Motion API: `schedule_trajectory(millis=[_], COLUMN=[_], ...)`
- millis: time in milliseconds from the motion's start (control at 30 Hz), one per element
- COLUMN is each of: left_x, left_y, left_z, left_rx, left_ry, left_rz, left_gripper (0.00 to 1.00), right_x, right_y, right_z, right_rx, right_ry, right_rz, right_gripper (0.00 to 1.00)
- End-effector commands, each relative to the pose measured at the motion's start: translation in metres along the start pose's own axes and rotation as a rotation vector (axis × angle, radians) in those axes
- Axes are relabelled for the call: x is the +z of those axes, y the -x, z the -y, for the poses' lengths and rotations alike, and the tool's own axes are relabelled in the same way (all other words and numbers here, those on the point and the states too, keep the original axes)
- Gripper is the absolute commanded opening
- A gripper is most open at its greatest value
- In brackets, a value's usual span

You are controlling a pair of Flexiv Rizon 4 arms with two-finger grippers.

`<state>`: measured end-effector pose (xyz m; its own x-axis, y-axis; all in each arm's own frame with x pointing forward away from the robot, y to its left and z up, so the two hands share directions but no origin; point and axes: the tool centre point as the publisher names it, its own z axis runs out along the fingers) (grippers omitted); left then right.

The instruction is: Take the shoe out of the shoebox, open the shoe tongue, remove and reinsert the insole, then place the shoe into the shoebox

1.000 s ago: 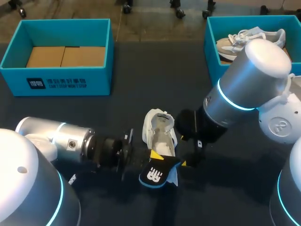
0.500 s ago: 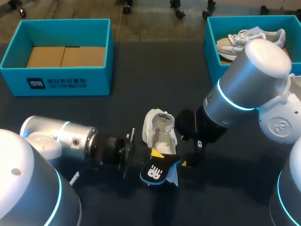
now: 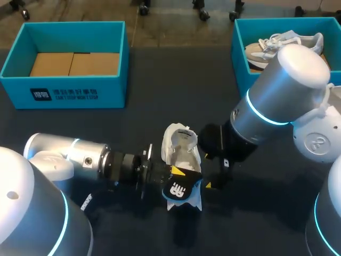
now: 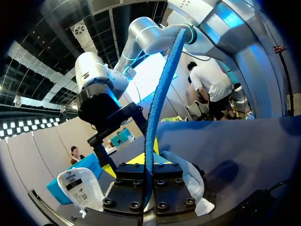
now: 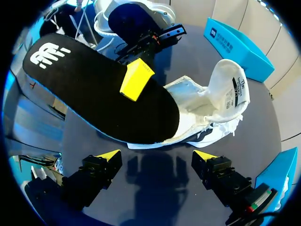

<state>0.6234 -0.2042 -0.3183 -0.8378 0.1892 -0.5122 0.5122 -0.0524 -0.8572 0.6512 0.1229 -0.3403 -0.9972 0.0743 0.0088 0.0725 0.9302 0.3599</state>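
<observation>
Black insole (image 3: pixel 180 190) now nearer shoe (image 3: pixel 181 146)

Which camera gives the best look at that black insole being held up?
The right wrist view: the insole's whole black top face shows there, partly over the shoe. The head view shows just its logo end. The left wrist view sees it edge-on, as a thin blue strip.

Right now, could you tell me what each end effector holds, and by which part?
Left end effector: the insole, by its side edge. Right end effector: open, holding nothing.
</observation>
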Motion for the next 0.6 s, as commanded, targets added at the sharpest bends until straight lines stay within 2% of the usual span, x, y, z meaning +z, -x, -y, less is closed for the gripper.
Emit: schedule_trajectory(millis=[33,167,267,467,600], left_x=[0.008,0.007,0.007,0.004,-0.001], left_y=[0.000,0.001,0.001,0.002,0.005], left_z=[-0.008,-0.012,-0.014,-0.025,-0.031], left_rx=[0.001,-0.008,0.018,0.042,0.030], left_ry=[0.025,0.034,0.087,0.146,0.151], left_rz=[-0.004,0.004,0.004,0.007,0.033], left_gripper=[0.00,0.00,0.00,0.00,0.00], right_x=[0.002,0.002,0.002,0.002,0.002], right_y=[-0.001,-0.001,-0.001,-0.001,-0.001], right_z=[0.000,0.000,0.000,0.000,0.000], right_rx=[0.000,0.000,0.000,0.000,0.000], right_ry=[0.000,0.000,0.000,0.000,0.000], right_rz=[0.003,0.003,0.003,0.003,0.003], right_gripper=[1.00,1.00,1.00,1.00,1.00])
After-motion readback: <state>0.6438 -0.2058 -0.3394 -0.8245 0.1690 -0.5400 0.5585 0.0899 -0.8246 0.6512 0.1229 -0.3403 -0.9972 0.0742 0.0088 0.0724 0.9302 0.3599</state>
